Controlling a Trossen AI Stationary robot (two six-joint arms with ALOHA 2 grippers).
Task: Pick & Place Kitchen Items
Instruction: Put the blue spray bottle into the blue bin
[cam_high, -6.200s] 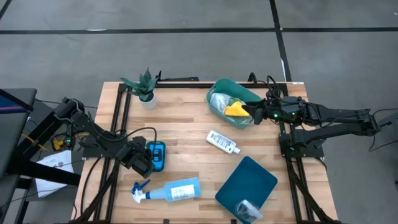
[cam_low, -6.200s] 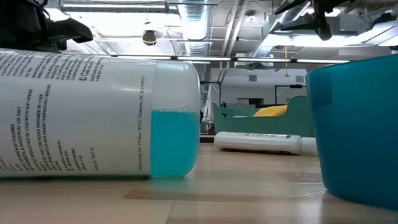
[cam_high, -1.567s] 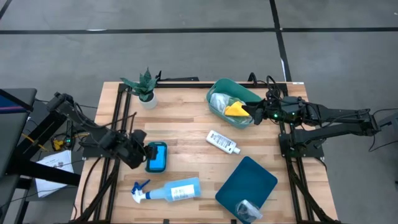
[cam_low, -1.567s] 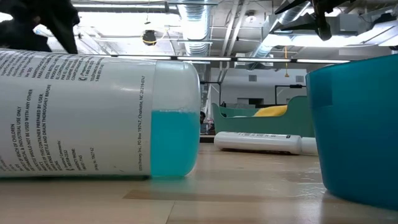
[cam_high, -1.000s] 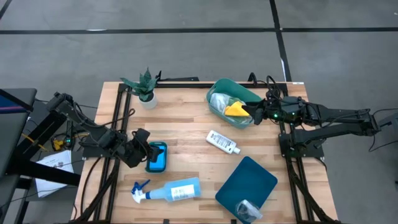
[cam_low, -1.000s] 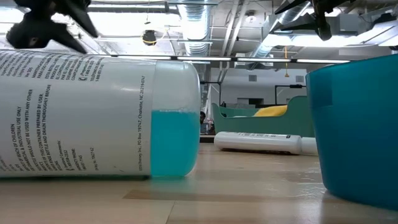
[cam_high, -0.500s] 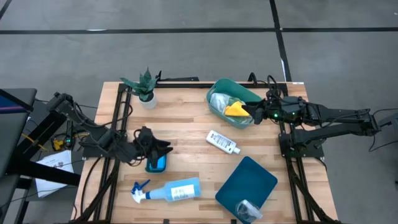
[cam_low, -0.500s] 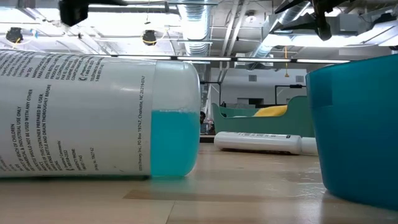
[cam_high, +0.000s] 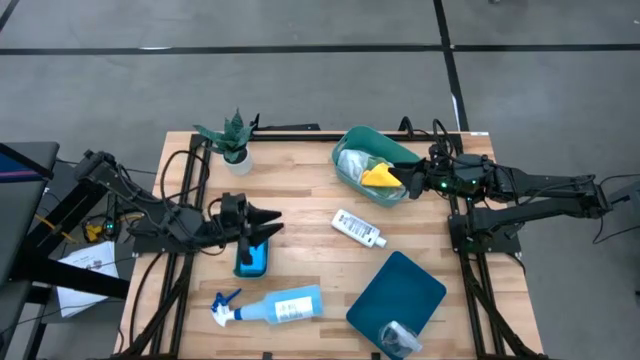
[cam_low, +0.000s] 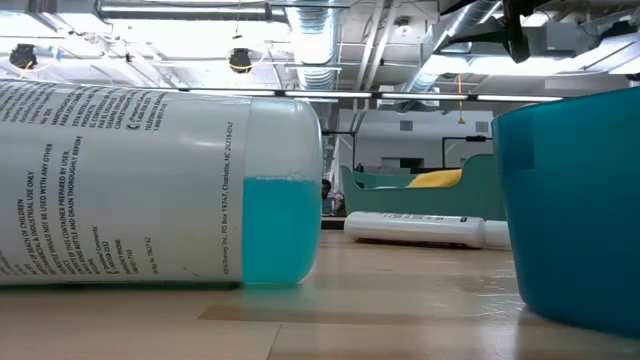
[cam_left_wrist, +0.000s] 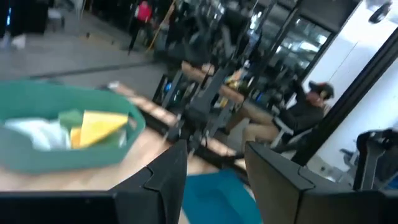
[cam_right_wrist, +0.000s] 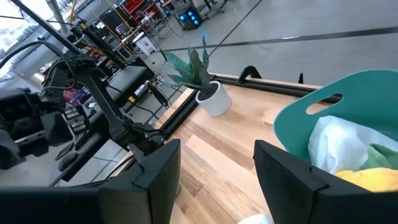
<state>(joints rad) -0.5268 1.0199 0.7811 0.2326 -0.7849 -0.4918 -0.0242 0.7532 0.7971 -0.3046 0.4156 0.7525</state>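
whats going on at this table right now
A two-armed robot is sorting kitchen items. The left gripper hangs open and empty well above the blue rectangular sponge, which lies on the wooden table. The right gripper waits open well above the teal plastic tub, which holds white, green and yellow cloths. The pale-blue spray bottle and small white bottle lie untouched.
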